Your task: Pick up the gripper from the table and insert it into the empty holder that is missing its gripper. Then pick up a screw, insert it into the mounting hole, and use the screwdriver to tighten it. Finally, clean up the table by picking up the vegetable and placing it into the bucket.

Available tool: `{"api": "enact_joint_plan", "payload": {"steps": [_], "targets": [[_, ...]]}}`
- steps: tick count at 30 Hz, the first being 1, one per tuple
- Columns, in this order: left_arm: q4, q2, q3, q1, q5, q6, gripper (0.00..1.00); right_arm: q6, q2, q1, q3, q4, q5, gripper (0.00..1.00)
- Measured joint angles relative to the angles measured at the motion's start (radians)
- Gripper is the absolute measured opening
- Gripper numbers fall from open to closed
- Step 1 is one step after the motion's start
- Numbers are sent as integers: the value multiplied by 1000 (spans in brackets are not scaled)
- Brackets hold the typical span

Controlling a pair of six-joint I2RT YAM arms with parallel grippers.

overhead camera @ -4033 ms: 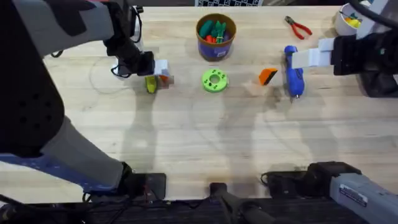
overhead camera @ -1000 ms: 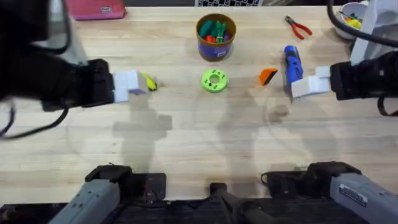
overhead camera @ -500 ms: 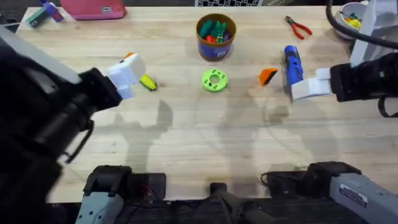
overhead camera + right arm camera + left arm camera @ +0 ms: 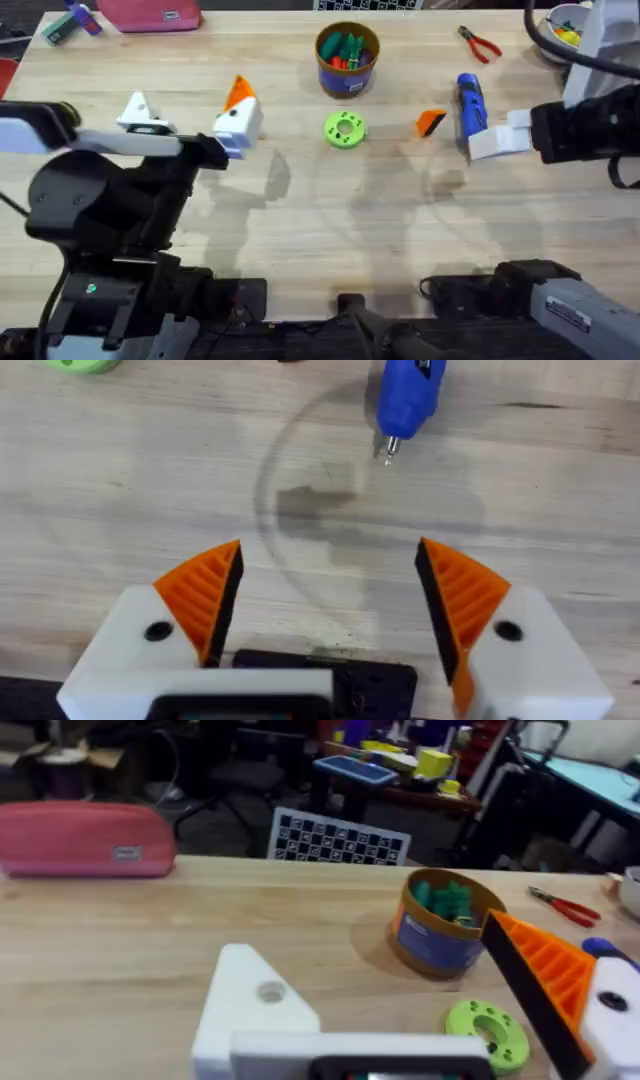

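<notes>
Left gripper (image 4: 190, 125) has swung back toward its base, jaws spread, one holder (image 4: 138, 112) bare; right gripper (image 4: 497, 135), jaws open, nearer the gripper (image 4: 431, 122) lying just beside the screwdriver (image 4: 469, 102).

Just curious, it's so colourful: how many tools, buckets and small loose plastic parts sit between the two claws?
Tools: 2 (screwdriver, pliers)
Bucket: 1
Plastic parts: 2 (orange wedge, green disc)
Total: 5
</notes>
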Motion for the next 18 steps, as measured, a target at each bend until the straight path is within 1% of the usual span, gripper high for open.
{"api": "enact_joint_plan", "payload": {"steps": [2, 4, 10, 12, 13, 16, 18], "targets": [[31, 0, -19, -5, 34, 33, 985, 0, 0, 0, 0, 0, 0, 993], [37, -17, -44, -5, 62, 56, 985, 0, 0, 0, 0, 0, 0, 994], [59, -145, -145, -5, 108, 102, 985, 0, 0, 0, 0, 0, 0, 993], [87, -176, -177, -5, 137, 149, 985, 0, 0, 0, 0, 0, 0, 994], [91, -188, -192, -5, 163, 186, 985, 0, 0, 0, 0, 0, 0, 994], [36, -198, -205, -5, 240, 289, 985, 0, 0, 0, 0, 0, 0, 994], [-9, -199, -207, -2, 290, 344, 985, 0, 0, 0, 0, 0, 0, 994]]}}
